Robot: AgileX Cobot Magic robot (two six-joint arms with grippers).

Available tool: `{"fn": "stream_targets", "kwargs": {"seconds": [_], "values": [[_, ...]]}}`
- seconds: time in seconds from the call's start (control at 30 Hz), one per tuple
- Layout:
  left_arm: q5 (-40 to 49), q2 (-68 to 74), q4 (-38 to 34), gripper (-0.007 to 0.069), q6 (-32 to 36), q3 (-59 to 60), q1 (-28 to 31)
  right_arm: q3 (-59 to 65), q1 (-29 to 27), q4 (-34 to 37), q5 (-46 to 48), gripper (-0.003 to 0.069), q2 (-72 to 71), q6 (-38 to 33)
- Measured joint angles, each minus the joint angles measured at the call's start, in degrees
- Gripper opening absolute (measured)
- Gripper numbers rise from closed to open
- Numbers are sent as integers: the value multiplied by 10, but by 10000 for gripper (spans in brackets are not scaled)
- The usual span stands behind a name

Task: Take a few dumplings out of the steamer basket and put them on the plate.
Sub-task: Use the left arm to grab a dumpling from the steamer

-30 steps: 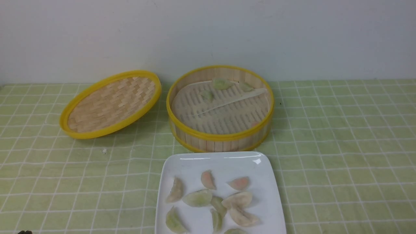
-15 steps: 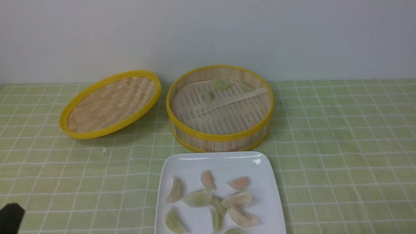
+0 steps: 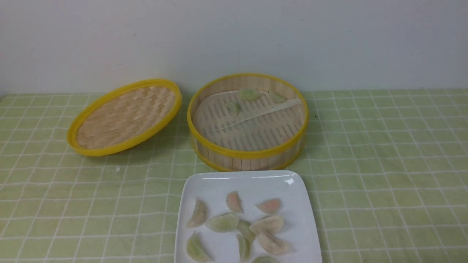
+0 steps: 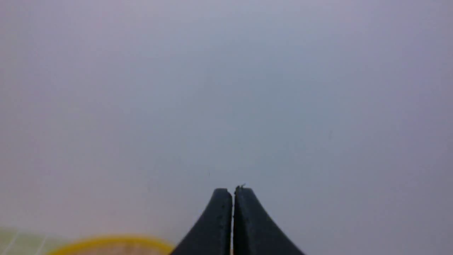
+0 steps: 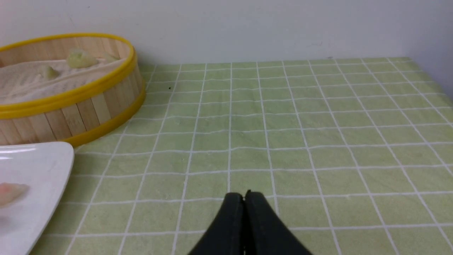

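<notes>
- Left fingers (image 4: 219, 216) and right fingers (image 5: 230, 221) are clenching on nothing, both away from the basket.
- Green dumplings (image 3: 248, 94) are sitting at the far wall of the steamer basket (image 3: 246, 153); others are lying on the plate (image 3: 248, 182).
- Left fingers are rising fast; the next move is calling for opening up and reaching in.

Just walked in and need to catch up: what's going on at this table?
Nothing is being handled right now. The left gripper and right gripper are both shut and empty. Several green dumplings lie on the plate among pink ones and white ones; a few more sit in the open basket, its lid beside it.
</notes>
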Motion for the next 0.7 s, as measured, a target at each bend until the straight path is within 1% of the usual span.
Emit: {"fn": "stream_targets", "kwargs": {"seconds": [0.07, 0.13, 0.23, 0.27, 0.3, 0.33, 0.37, 0.47, 0.57, 0.63, 0.7], "values": [[155, 111, 10, -6, 23, -109, 0, 0, 0, 0, 0, -14, 0, 0], [286, 222, 8, -6, 54, -213, 0, 0, 0, 0, 0, -14, 0, 0], [429, 392, -12, -6, 109, -331, 0, 0, 0, 0, 0, -14, 0, 0], [429, 402, -15, -6, 112, -338, 0, 0, 0, 0, 0, -14, 0, 0], [495, 490, -31, -6, 140, -401, -6, 0, 0, 0, 0, -14, 0, 0], [495, 500, -31, -6, 143, -407, -7, 0, 0, 0, 0, -14, 0, 0], [529, 553, -33, -6, 157, -446, -17, 0, 0, 0, 0, -14, 0, 0], [552, 644, -15, -6, 170, -525, -51, 0, 0, 0, -1, -14, 0, 0], [562, 752, 43, -6, 163, -630, -113, 0, 0, 0, -4, -14, 0, 0], [564, 797, 70, -6, 161, -686, -137, 1, 0, 0, -5, -14, 0, 0], [565, 857, 98, -6, 161, -777, -158, 1, 0, 0, -6, -14, 0, 0]]}}
